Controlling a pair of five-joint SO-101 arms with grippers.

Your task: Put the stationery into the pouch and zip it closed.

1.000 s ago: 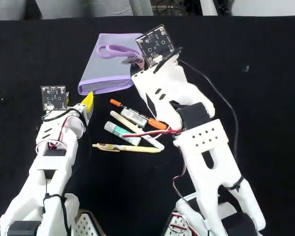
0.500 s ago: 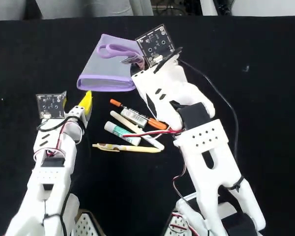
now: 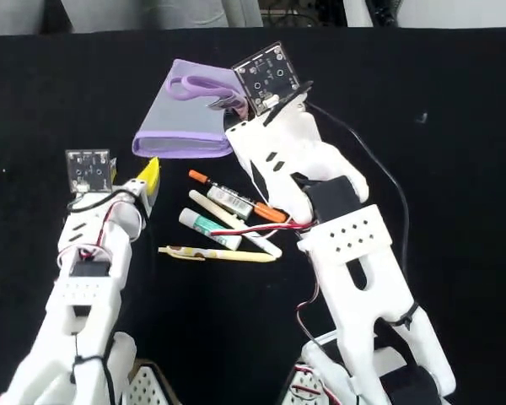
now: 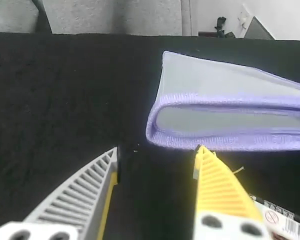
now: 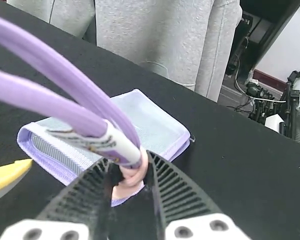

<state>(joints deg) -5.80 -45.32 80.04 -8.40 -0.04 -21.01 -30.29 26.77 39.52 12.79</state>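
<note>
Right wrist view has the pouch (image 5: 155, 122) lying on the black table (image 5: 250, 150), a lilac mesh bag with a purple loop (image 5: 50, 107) coming off it. My right gripper (image 5: 131, 167) is pinched tight on that loop, with a small pink piece caught where its black fingers (image 5: 175, 187) meet. From the high view the pouch (image 3: 181, 118) sits at the far side of the table (image 3: 455, 169), and my right gripper (image 3: 228, 105) is at its corner with the loop (image 3: 198, 84) lying over the top face. The pouch's near edge looks raised and rounded. I cannot tell what is inside it.

My left gripper (image 4: 157, 150) is part open and holds nothing. Its yellow finger (image 4: 215, 185) comes right up to the pouch's (image 4: 230, 85) thick purple edge, though I cannot tell whether they touch. In the high view my left gripper (image 3: 143, 181) sits just beside the pouch's near corner.

The stationery lies in a loose cluster on the table between my arms, outside the pouch: an orange-capped pen (image 3: 266, 211), a white labelled tube (image 3: 229, 199), a cream stick (image 3: 215, 211), a green-banded glue stick (image 3: 209, 229) and a yellow pen (image 3: 219, 254).
</note>
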